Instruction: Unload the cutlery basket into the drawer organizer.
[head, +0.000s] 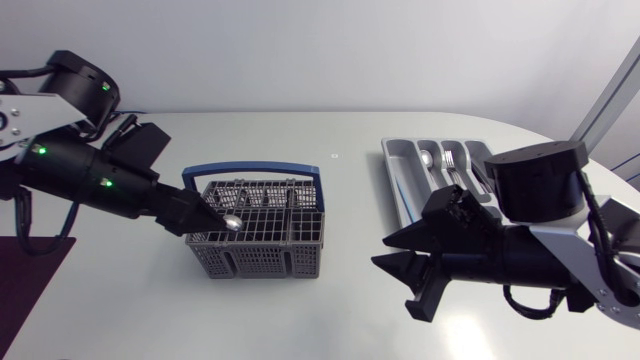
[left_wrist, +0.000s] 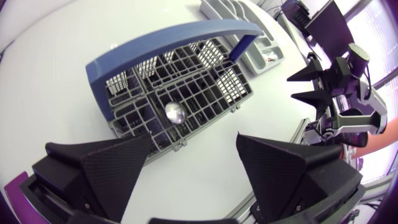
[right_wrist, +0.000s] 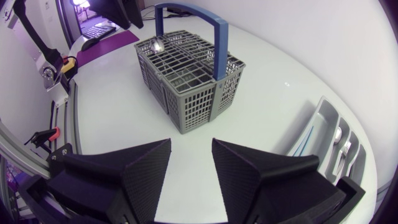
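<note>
Left gripper (left_wrist: 196, 140) – fingers spread wide, nothing between them. It hangs at the left end of the cutlery basket (head: 260, 258), fingertips just above the rim.

The basket is a grey grid with a blue handle (head: 250, 168) and stands upright on the white table (head: 330, 320), a little left of centre. One spoon (head: 232, 223) shows in a left compartment, bowl upward, just ahead of my left fingertips. I cannot tell whether the fingers touch the basket.

Right gripper (right_wrist: 191, 143) – fingers apart, holding nothing. It sits over bare table at the near right, pointing towards the basket and well apart from it.

The drawer organizer (head: 395, 175) lies at the far right, beyond my right arm. Silver cutlery (head: 428, 158) lies in its middle compartments.
</note>
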